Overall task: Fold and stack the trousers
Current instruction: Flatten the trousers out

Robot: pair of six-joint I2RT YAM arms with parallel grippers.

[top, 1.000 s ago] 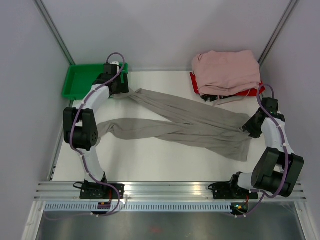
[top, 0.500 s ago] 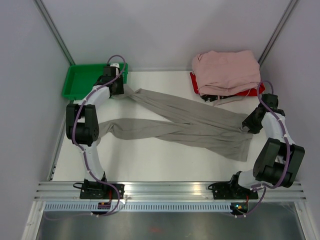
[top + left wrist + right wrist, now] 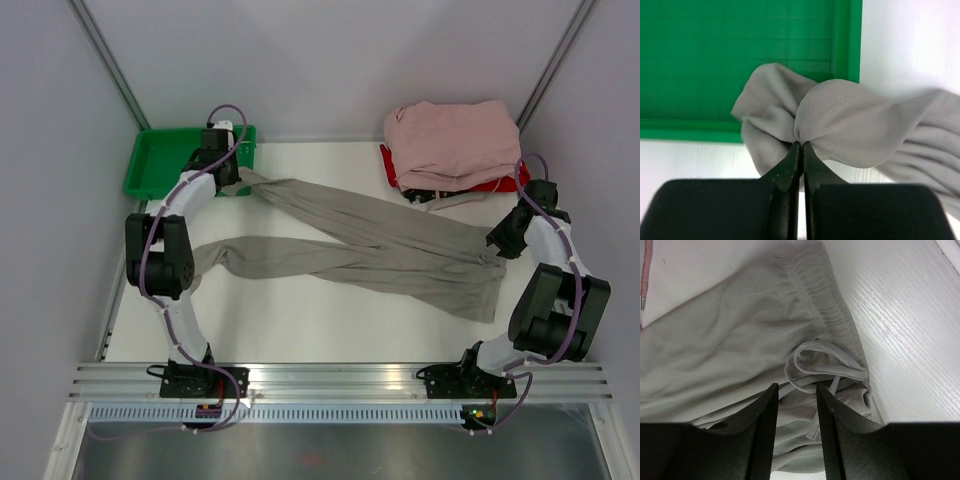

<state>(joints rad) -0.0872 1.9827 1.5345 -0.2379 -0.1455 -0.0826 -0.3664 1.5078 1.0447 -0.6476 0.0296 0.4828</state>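
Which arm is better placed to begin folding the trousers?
Left: the left end effector is shut on a leg end of the trousers by the green tray; the right end effector stands open over the waistband.

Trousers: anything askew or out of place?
One cuff of the trousers lies over the rim of the green tray, pinched in the shut left gripper. Legs are splayed, not aligned. The drawstring trails loose at the waistband.
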